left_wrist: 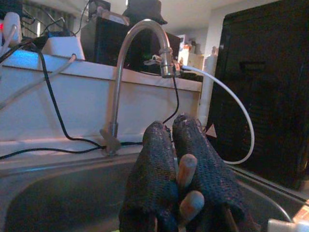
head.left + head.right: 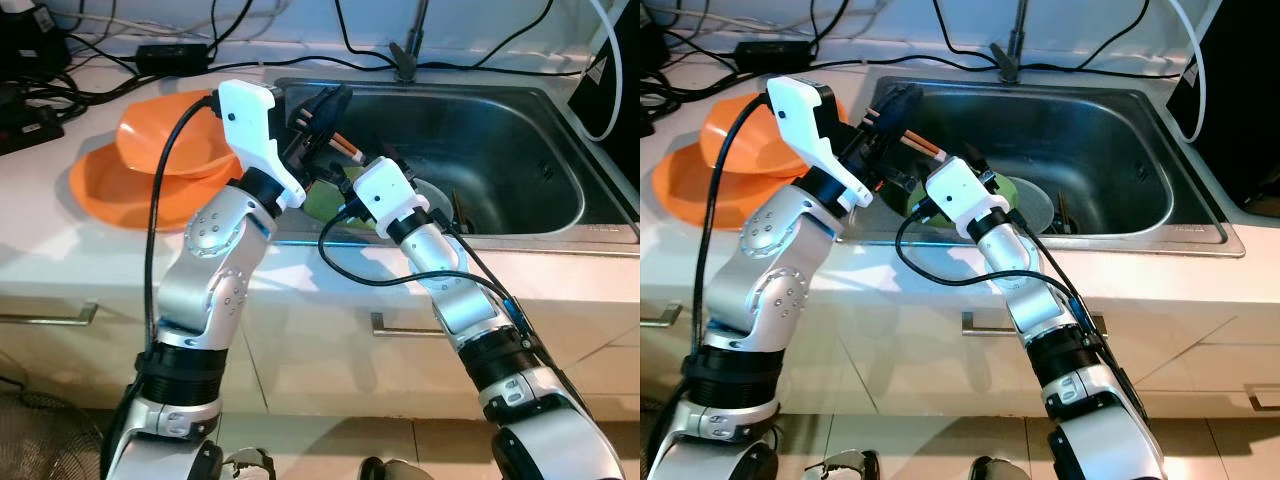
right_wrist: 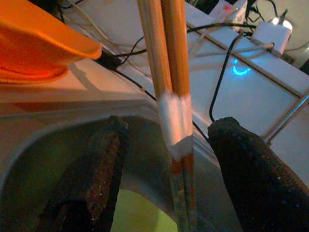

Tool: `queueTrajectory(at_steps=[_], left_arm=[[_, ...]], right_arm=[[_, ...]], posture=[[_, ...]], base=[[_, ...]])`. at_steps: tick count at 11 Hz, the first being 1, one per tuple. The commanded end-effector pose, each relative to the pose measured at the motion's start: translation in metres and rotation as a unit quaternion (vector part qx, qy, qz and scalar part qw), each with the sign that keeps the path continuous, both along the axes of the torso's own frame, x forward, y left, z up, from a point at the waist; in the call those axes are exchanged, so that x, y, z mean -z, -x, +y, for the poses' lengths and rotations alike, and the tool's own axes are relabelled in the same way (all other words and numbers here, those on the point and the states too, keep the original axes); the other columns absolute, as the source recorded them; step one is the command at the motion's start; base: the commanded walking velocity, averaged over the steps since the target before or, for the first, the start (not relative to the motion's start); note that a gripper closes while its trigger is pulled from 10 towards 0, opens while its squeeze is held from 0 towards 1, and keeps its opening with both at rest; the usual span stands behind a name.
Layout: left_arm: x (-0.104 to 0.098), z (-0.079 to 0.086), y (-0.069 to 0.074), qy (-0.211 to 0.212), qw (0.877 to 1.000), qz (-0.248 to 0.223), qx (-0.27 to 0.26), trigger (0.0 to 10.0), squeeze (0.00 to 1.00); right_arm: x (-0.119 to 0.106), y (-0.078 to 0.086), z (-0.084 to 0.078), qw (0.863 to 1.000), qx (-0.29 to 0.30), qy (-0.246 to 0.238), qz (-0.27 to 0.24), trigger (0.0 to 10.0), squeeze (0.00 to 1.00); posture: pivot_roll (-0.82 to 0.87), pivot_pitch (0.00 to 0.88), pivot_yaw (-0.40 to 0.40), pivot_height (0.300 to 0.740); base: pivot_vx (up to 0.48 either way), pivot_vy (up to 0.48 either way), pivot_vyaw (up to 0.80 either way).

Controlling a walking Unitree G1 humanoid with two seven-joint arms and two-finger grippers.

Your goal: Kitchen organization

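Observation:
My left gripper (image 2: 325, 108) is shut on a pair of wooden chopsticks (image 2: 346, 148) with white bands, held above the left end of the steel sink (image 2: 490, 130). In the left wrist view the chopsticks' blunt ends (image 1: 186, 170) poke out between the closed black fingers (image 1: 154, 164). My right gripper (image 3: 171, 123) is open just below, one finger on each side of the chopsticks (image 3: 172, 92), not touching them. A green plate (image 2: 1006, 188) lies in the sink under both grippers, beside a grey dish (image 2: 1037, 207).
An orange bowl is stacked on an orange plate on the white counter left of the sink. The faucet (image 1: 140, 34) rises behind the sink, with black cables (image 2: 180, 50) and power strips along the back. More utensils (image 2: 460, 212) lie in the basin.

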State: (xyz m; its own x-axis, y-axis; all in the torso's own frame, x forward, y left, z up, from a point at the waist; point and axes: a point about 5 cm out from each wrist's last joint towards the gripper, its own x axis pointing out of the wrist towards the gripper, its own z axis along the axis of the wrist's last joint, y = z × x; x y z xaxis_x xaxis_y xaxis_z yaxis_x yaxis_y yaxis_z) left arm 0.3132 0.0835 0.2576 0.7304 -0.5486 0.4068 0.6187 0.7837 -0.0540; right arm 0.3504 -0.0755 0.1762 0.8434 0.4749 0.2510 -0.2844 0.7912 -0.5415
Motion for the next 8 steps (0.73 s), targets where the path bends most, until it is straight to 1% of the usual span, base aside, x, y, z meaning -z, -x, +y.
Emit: queueTrajectory(at_steps=[1,2,8], left_arm=[[-0.0004,-0.0024,0.004,-0.005,1.0,-0.002,0.014,10.0,0.0],[-0.0004,-0.0019,0.0041,-0.006,1.0,-0.001,0.012,10.0,0.0],[-0.0004,0.0005,0.003,0.0,1.0,0.007,0.007,10.0,0.0]], right_arm=[[-0.0043,-0.0024,-0.0002,1.0,0.004,-0.002,-0.008,10.0,0.0],[-0.006,-0.0029,-0.0005,1.0,0.004,-0.01,-0.011,0.0,0.0],[-0.0027,-0.0027,-0.0016,1.0,0.004,-0.02,-0.007,0.0,0.0]], posture=[[0.12,0.043,-0.01,0.74],[0.12,0.041,-0.011,0.74],[0.12,0.065,-0.012,0.74]], base=[[0.0,0.0,0.0],[0.0,0.0,0.0],[0.0,0.0,0.0]])
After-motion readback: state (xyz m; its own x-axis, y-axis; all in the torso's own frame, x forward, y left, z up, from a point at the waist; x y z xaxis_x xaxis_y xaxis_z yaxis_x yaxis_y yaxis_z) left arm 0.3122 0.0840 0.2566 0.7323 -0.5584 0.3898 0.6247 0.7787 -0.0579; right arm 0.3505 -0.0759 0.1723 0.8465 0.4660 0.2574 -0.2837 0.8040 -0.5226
